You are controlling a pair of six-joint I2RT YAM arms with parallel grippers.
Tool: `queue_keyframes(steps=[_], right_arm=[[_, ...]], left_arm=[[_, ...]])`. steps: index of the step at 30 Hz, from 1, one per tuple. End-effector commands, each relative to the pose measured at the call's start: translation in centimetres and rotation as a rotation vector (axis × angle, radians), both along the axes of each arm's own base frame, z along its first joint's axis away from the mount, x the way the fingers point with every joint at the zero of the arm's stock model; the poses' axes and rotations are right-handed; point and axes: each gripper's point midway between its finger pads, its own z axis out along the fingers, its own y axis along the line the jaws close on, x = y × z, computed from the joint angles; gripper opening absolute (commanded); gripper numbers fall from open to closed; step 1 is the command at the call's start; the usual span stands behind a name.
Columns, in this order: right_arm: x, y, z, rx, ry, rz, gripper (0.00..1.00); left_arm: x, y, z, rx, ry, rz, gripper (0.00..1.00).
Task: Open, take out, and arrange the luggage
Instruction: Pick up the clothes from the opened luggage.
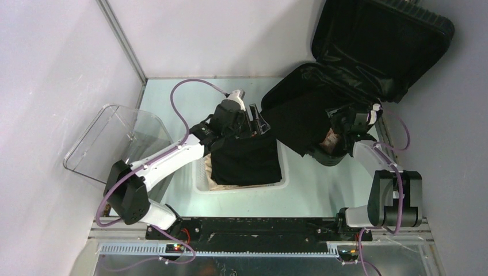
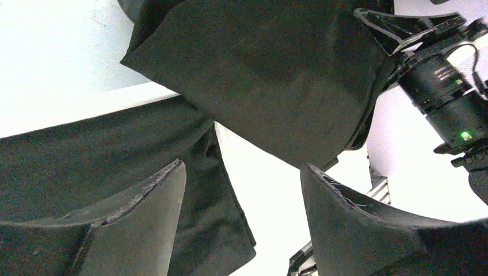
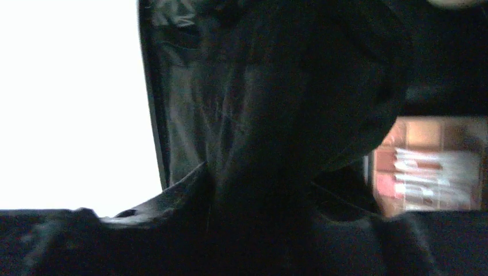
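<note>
The luggage (image 1: 380, 43), a black hard-shell suitcase, lies open at the back right with its lid raised. Its lining (image 3: 184, 109) fills the middle of the right wrist view. A black garment (image 1: 293, 123) hangs from its base over the near rim. My right gripper (image 1: 340, 123) is inside the base. Dark cloth (image 3: 288, 86) fills the gap between its fingers (image 3: 184, 187), and it is too dark to see whether they press on it. My left gripper (image 1: 253, 122) hovers over the white basket (image 1: 241, 187). It stands open (image 2: 241, 167), gripping nothing, with black cloth (image 2: 259, 75) beyond it.
Another black folded garment (image 1: 247, 158) covers the basket. A clear plastic bin (image 1: 115, 141) sits tilted at the left wall. A pinkish packet (image 3: 429, 164) lies in the suitcase beside my right gripper. Walls close in the left and back.
</note>
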Motion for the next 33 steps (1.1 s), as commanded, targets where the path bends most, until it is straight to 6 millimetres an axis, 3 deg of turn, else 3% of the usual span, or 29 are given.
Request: queue_keyframes(steps=[1,2,4,6,10,15,23,26,30,33], right_arm=[[3.1,0.1,6.9,-0.216,-0.328,0.155,0.37],[3.3,-0.3,7.1,-0.258,-0.351,0.179,0.22],[3.6,-0.3,8.7,-0.311,-0.428,0.228,0.06],[3.7,0.2,10.7,-0.397,-0.508,0.294,0.00],[3.3,2.2,15.0,-0.564,-0.659,0.508,0.00],[1.2,5.3,20.3,-0.734,-0.897,0.769,0.00],[-2.9,8.4,24.4,-0.860,-1.148,1.042,0.00],[-5.0,10.0,25.8,-0.867,-1.227,1.177,0.00],[-8.4,11.9,27.6,-0.831,-1.299,1.354,0.00],[-10.6,12.9,28.6,-0.792,-1.334,1.476,0.00]], left_arm=[[0.2,0.6,2.9,-0.035,-0.095,-0.026,0.78],[0.3,0.8,2.9,-0.032,-0.101,-0.025,0.78],[0.5,1.3,3.3,-0.026,-0.115,-0.020,0.78],[0.6,1.7,4.1,-0.024,-0.135,-0.025,0.78],[1.0,3.4,6.0,0.009,-0.198,-0.008,0.77],[1.6,6.1,8.7,0.080,-0.290,0.004,0.77],[2.4,9.9,13.4,0.163,-0.424,-0.047,0.78],[2.3,10.4,15.2,0.140,-0.461,-0.096,0.78],[1.4,10.3,16.6,0.082,-0.474,-0.227,0.77],[0.7,11.5,16.6,0.122,-0.455,-0.253,0.77]])
